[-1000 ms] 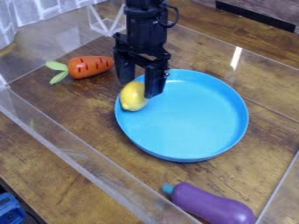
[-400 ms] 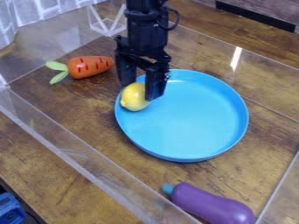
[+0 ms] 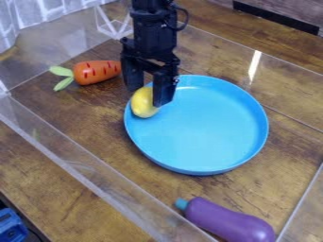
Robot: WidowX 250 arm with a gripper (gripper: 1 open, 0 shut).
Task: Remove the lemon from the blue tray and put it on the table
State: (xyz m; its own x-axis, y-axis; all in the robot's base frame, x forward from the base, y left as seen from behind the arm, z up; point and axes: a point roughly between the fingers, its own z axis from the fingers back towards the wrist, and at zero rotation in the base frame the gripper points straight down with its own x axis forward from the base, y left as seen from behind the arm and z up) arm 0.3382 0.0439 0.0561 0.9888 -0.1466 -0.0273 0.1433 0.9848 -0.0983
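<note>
The lemon [image 3: 144, 104] is a small glossy yellow fruit lying at the left rim of the blue tray [image 3: 209, 132], a big round dish in the middle of the table [image 3: 76, 132]. My gripper [image 3: 147, 88] hangs straight down from a black arm right over the lemon. Its jaws stand open, one finger [image 3: 131, 83] left of the fruit's top and the other finger [image 3: 165, 91] to its right. The fingertips straddle the lemon's upper part; I cannot tell whether they touch it.
An orange carrot [image 3: 91, 72] with green leaves lies left of the tray. A purple eggplant [image 3: 231, 221] rests near the front right edge. Clear acrylic walls [image 3: 76, 170] run along the table's front and left sides.
The gripper has shifted slightly left and down over the lemon. The lemon has shifted and turned slightly and the jaws have stayed open.
</note>
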